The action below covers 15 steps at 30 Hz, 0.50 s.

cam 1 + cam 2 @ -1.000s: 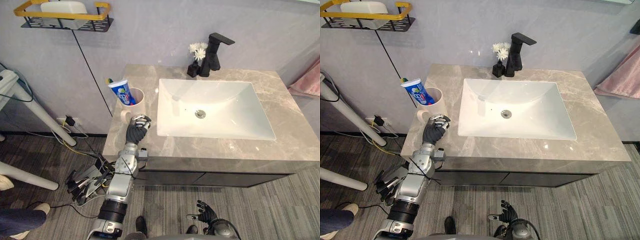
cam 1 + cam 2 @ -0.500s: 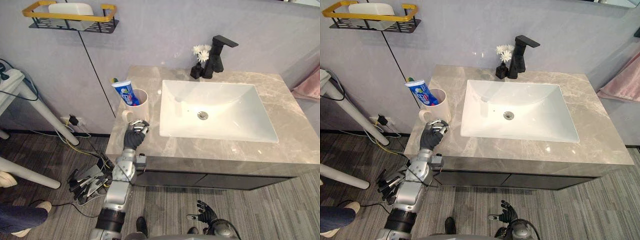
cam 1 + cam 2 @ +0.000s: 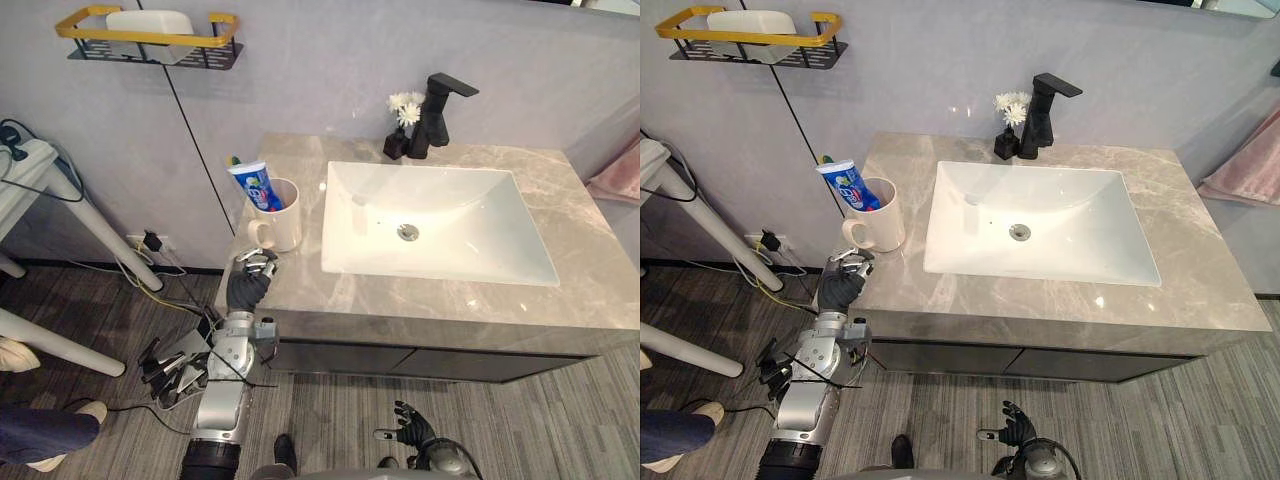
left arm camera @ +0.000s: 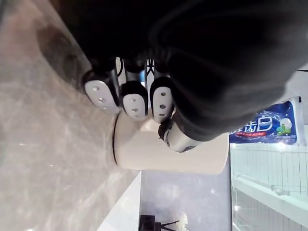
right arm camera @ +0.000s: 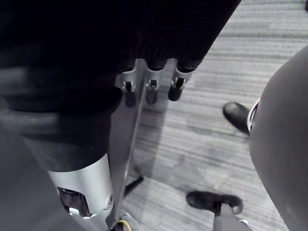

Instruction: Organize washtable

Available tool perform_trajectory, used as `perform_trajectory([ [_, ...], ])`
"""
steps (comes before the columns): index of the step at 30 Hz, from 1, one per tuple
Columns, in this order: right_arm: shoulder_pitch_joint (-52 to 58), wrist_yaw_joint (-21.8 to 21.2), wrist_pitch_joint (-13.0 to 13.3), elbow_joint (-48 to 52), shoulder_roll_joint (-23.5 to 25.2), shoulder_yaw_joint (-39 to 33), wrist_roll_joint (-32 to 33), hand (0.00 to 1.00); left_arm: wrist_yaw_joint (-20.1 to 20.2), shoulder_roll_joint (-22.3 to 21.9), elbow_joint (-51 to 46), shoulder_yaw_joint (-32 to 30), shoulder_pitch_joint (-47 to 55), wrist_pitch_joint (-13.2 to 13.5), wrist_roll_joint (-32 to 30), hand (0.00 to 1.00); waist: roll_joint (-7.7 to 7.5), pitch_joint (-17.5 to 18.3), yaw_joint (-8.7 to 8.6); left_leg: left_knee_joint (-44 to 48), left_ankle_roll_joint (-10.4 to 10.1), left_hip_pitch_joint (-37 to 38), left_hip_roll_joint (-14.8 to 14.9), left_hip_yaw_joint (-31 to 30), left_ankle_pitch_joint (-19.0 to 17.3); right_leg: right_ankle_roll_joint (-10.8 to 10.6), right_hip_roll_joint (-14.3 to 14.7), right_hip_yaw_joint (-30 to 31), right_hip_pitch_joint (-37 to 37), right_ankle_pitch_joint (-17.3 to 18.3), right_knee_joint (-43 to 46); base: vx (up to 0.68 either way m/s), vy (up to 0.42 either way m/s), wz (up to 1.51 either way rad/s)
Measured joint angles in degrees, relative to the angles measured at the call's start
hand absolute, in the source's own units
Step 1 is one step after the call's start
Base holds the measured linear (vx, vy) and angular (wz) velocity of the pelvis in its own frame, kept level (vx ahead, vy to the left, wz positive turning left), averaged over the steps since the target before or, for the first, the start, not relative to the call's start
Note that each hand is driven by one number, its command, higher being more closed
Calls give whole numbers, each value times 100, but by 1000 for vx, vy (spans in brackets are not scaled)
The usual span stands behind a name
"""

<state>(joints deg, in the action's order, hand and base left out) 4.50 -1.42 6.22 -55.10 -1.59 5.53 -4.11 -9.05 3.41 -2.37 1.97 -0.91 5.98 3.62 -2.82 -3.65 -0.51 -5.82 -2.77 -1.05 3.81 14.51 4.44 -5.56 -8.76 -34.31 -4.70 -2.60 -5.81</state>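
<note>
At 9 o'clock edge of grey marble table, left hand curled, empty, beside cream ceramic mug holding blue-white toothpaste tube. Right hand spread, 6 o'clock.

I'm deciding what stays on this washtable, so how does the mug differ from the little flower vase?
The mug is cream and wide with a handle; the vase is black and much smaller. The mug holds a toothpaste tube; the vase holds white flowers. The mug stands left of the basin, the vase at the back beside the black tap. Both stand upright on the counter.
</note>
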Motion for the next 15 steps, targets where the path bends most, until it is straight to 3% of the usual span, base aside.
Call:
perform_trajectory([
  [15, 58, 1, 0, 100, 4, -13, 2, 0, -109, -2, 256, -50, -284, -49, -211, 100, -3, 2, -8, 0, -10, 87, 29, 216, -33, 4, 12, 173, 15, -4, -3, 2, 10, -6],
])
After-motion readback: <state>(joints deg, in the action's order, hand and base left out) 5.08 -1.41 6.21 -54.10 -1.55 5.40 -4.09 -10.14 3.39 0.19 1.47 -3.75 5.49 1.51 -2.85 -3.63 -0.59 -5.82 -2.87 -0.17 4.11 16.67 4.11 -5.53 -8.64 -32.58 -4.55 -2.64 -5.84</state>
